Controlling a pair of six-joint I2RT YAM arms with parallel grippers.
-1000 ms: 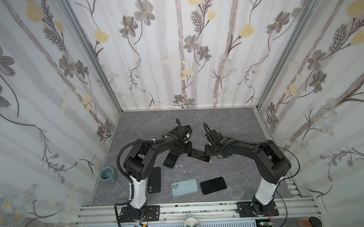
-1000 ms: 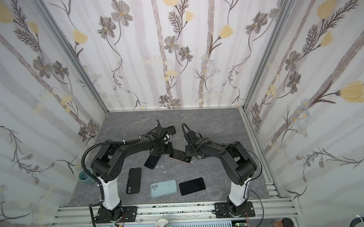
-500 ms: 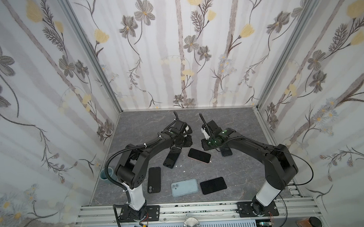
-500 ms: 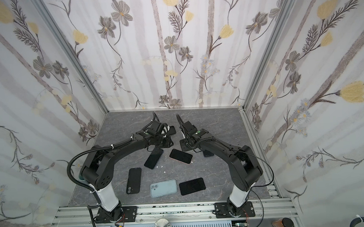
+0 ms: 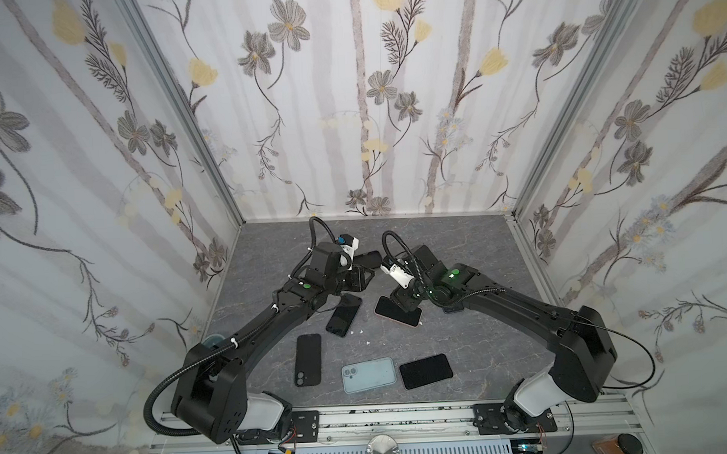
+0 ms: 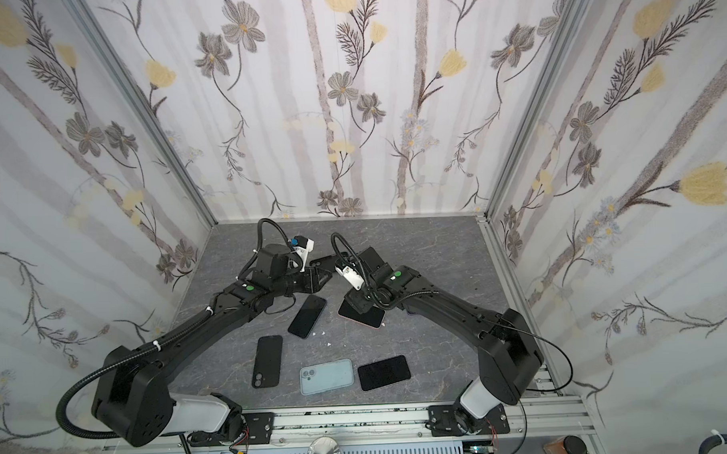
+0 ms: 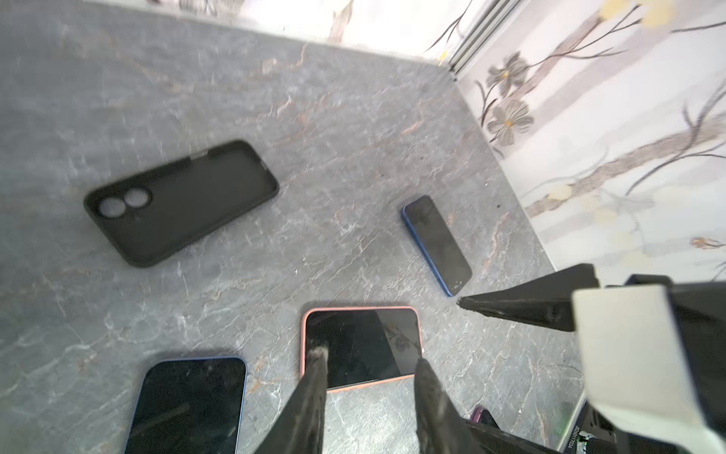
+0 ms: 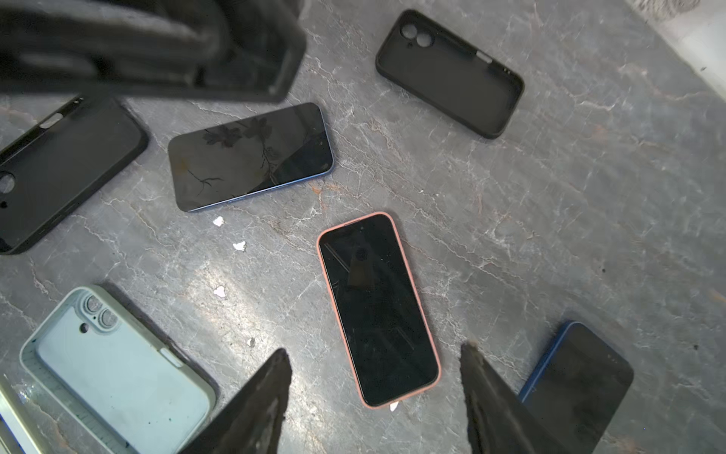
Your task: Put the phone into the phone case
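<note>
A phone with a dark screen sits inside a salmon-pink phone case [image 5: 398,312] [image 6: 363,315] and lies flat, screen up, mid-table. In the right wrist view the cased phone [image 8: 377,310] is whole, with the pink rim all round it. My right gripper [image 8: 376,351] [image 5: 404,303] hangs just above its near end, open and touching nothing. My left gripper [image 7: 369,359] [image 5: 365,275] hovers open to the left and behind the cased phone [image 7: 361,346], holding nothing.
A blue-edged phone [image 5: 344,316] [image 8: 251,157] lies left of the pink one. In front lie a black case [image 5: 308,359], a pale green case [image 5: 369,374] and a black slab [image 5: 426,371]. Another black case [image 7: 180,202] [image 8: 450,72] lies further back, and a blue phone [image 7: 438,243] lies right of the pink one.
A second ago both grippers met at the phone in the middle. Both have since opened and drawn back, and the cased phone now lies free on the table.
</note>
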